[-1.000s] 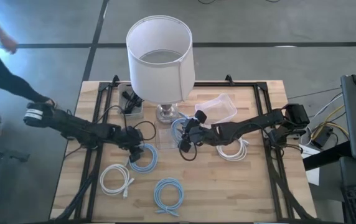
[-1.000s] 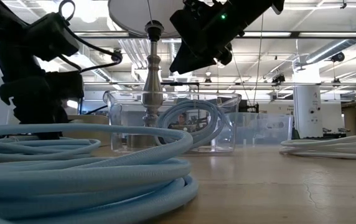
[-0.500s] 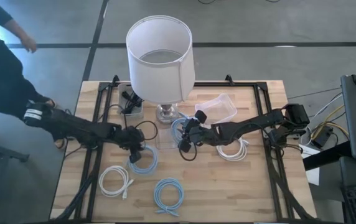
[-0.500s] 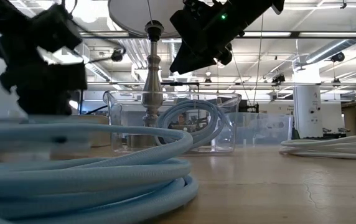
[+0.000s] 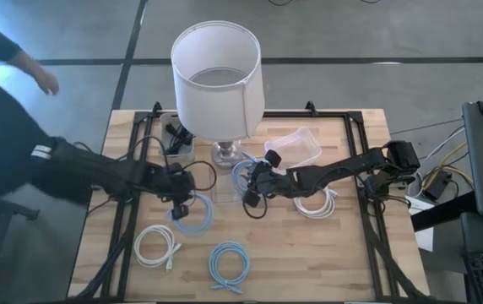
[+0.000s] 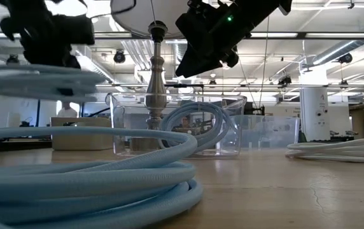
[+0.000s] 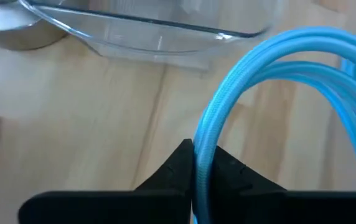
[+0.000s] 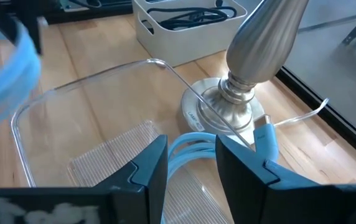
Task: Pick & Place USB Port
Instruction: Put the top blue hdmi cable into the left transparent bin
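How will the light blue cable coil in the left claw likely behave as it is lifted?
Probably floppy: the light blue cable coil, pinched by the left claw across several strands, curves loosely. Its loops may sag or spread. It seems light, since a thin pinch carries it.

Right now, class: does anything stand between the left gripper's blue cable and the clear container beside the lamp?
Nothing visible does. The left gripper is shut on the blue cable; only bare table separates it from the clear container.

— What did your left tool (image 7: 196,171) have?
— It was clamped on a light blue cable (image 7: 240,81), whose loop arched up from its fingers (image 7: 165,177).
— And beyond that?
— You saw the wooden desk (image 7: 91,118) and a clear container's (image 7: 159,31) edge.
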You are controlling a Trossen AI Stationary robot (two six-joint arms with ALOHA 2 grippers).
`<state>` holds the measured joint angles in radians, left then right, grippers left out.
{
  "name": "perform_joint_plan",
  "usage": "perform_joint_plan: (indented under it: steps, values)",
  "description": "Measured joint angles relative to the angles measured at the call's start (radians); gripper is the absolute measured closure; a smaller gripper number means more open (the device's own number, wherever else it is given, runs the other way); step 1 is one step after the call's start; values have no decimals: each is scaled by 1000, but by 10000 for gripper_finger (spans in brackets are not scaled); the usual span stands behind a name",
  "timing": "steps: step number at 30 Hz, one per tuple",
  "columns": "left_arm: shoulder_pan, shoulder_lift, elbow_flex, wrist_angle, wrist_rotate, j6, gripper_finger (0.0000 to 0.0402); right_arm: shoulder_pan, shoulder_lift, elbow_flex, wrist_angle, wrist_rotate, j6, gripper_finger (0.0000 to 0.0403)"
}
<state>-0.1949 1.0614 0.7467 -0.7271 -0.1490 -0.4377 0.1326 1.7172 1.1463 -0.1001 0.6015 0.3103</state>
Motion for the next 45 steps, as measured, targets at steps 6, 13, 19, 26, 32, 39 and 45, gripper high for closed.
perform_joint_plan:
  steps: [6,13,19,26,32,39,45]
  values:
    - [-49,1,144,-61,-87,104,377,0,0,-5,0,0,0,270]
    - [-41,32,182,40,-284,268,372,0,0,-5,0,0,12,272]
    - [-29,126,182,277,-389,428,375,0,0,-6,0,-2,30,277]
    - [-6,259,197,477,-407,616,373,18,0,-6,0,-84,31,273]
    - [12,316,245,479,-456,637,372,48,-14,-6,-89,-83,30,271]
    - [18,301,270,482,-464,662,372,64,-73,-4,-367,-79,170,278]
    - [57,306,266,482,-481,663,372,72,-90,-7,-451,-89,349,273]
